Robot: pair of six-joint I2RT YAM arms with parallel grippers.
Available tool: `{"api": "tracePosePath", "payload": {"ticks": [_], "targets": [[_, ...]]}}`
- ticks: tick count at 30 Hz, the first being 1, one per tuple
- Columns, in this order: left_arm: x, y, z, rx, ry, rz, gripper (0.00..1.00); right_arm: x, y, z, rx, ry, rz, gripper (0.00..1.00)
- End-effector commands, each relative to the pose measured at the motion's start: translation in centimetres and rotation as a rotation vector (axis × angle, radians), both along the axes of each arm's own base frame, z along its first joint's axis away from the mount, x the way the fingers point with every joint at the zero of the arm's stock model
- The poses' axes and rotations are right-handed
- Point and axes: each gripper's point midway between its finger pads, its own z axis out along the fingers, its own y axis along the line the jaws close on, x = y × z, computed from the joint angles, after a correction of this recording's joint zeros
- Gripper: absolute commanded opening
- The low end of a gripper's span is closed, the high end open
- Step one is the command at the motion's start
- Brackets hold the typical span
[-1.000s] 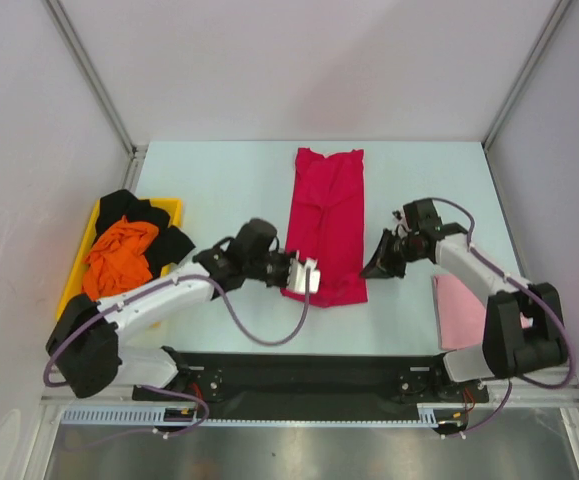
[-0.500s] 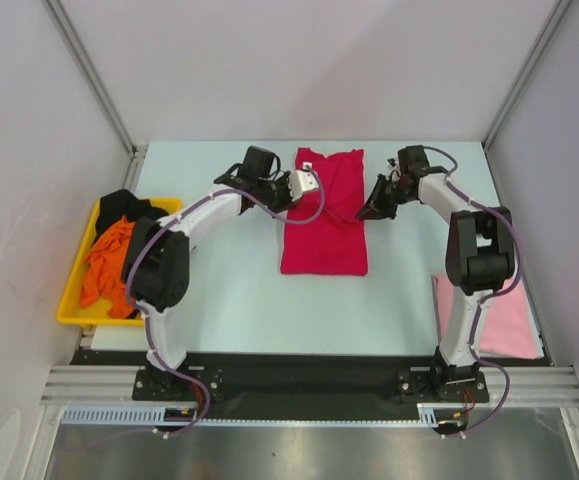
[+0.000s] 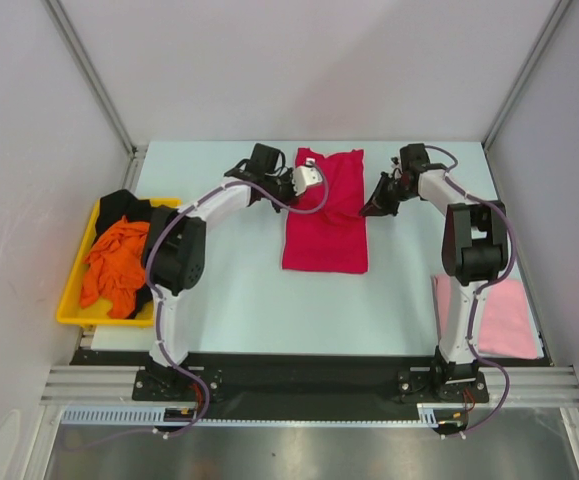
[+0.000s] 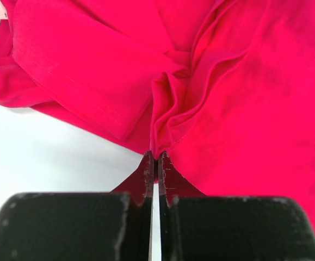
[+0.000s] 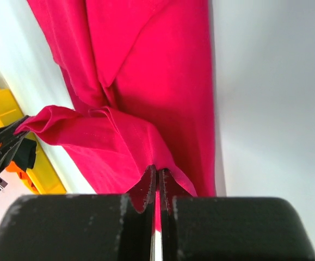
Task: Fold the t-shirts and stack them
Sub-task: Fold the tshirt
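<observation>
The crimson red t-shirt (image 3: pixel 324 240) lies lengthwise in the middle of the table, partly doubled over at its far end. My left gripper (image 3: pixel 315 186) is shut on a bunched fold of its edge (image 4: pixel 165 117). The right gripper (image 3: pixel 366 210) pinches the opposite edge (image 5: pixel 162 157), shut on the cloth. An orange t-shirt (image 3: pixel 114 260) and a black t-shirt (image 3: pixel 119 205) lie crumpled in the tray at the left. A pale pink t-shirt (image 3: pixel 494 315) lies flat and folded at the near right.
The yellow plastic tray (image 3: pixel 69 318) stands at the table's left edge and also shows in the right wrist view (image 5: pixel 5 103). Pale bare table (image 3: pixel 229 270) spreads between the tray and the red shirt. Grey walls close in the far side and both flanks.
Both grippers have carried the red shirt's near end from the front of the table toward its far end, shortening the shirt. Over the last half second they have barely moved.
</observation>
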Motion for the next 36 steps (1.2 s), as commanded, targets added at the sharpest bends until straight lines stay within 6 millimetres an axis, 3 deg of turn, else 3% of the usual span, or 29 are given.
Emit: {"api": "tracePosePath", "payload": {"ticks": [1,3,4,5,6,8,9,10,12,13,15,17,19,20,21,22,24,26,29,30,36], "targets": [[1.8,-0.4,1.3,-0.028,-0.016,0.021,0.00,1.7,0.0,-0.2,0.017,-0.023,-0.023,0.00],[1.9,-0.1,-0.4,0.004,0.025,0.040,0.00,2.2,-0.1,-0.2,0.021,-0.033,-0.031,0.00],[2.5,-0.4,0.3,-0.001,0.013,0.045,0.01,2.3,-0.2,-0.5,0.019,-0.033,-0.031,0.04],[2.6,-0.2,-0.5,0.009,0.036,0.062,0.03,2.3,-0.2,-0.7,0.012,-0.028,-0.032,0.12],[3.0,-0.1,-0.4,0.012,0.030,0.078,0.15,2.6,-0.4,-0.5,0.005,-0.039,-0.034,0.33],[4.1,0.4,-0.5,0.033,0.023,0.149,0.28,3.1,-1.1,-0.6,-0.030,-0.047,-0.051,0.48],[4.5,0.7,-0.5,0.041,0.021,0.177,0.43,3.7,-1.9,-0.4,-0.059,-0.063,-0.068,0.57],[4.9,1.0,-0.1,0.051,0.014,0.205,0.48,4.8,-2.2,1.2,-0.079,-0.119,-0.069,0.58],[5.7,2.2,0.2,0.080,-0.008,0.285,0.56,5.9,-3.5,2.4,-0.155,-0.169,-0.092,0.61],[6.1,2.7,0.5,0.085,-0.021,0.316,0.57,6.9,-3.8,4.3,-0.183,-0.219,-0.096,0.61],[6.7,3.2,1.7,0.081,-0.045,0.364,0.58,6.5,-5.4,5.0,-0.313,-0.243,-0.088,0.60],[6.6,3.4,3.0,0.052,-0.035,0.397,0.58,4.7,-4.9,5.2,-0.370,-0.251,-0.042,0.57],[5.5,3.3,4.9,0.005,0.005,0.404,0.58,2.7,-2.9,5.0,-0.322,-0.249,0.012,0.46],[4.8,3.1,5.3,-0.002,0.027,0.391,0.58,0.6,-1.0,3.2,-0.290,-0.220,0.068,0.40],[3.7,2.6,5.8,-0.020,0.058,0.357,0.58,-0.7,0.8,4.0,-0.220,-0.221,0.100,0.26],[1.5,2.1,6.0,-0.043,0.130,0.304,0.58,-1.8,1.8,3.5,-0.186,-0.199,0.119,0.22],[-0.6,1.8,5.8,-0.064,0.196,0.264,0.61,-3.9,4.8,2.6,-0.106,-0.181,0.171,0.18],[-2.5,1.7,5.1,-0.073,0.275,0.254,0.63,-4.2,6.7,2.0,-0.075,-0.190,0.201,0.17],[-3.5,1.8,4.4,-0.069,0.314,0.250,0.65,-3.0,7.5,0.2,-0.054,-0.169,0.185,0.17],[-3.6,1.9,4.3,-0.068,0.315,0.254,0.70,-2.3,7.1,-0.5,-0.063,-0.166,0.168,0.17],[-4.1,2.1,3.8,-0.047,0.302,0.219,0.76,4.3,5.6,-1.5,-0.117,-0.211,0.082,0.17]]}}
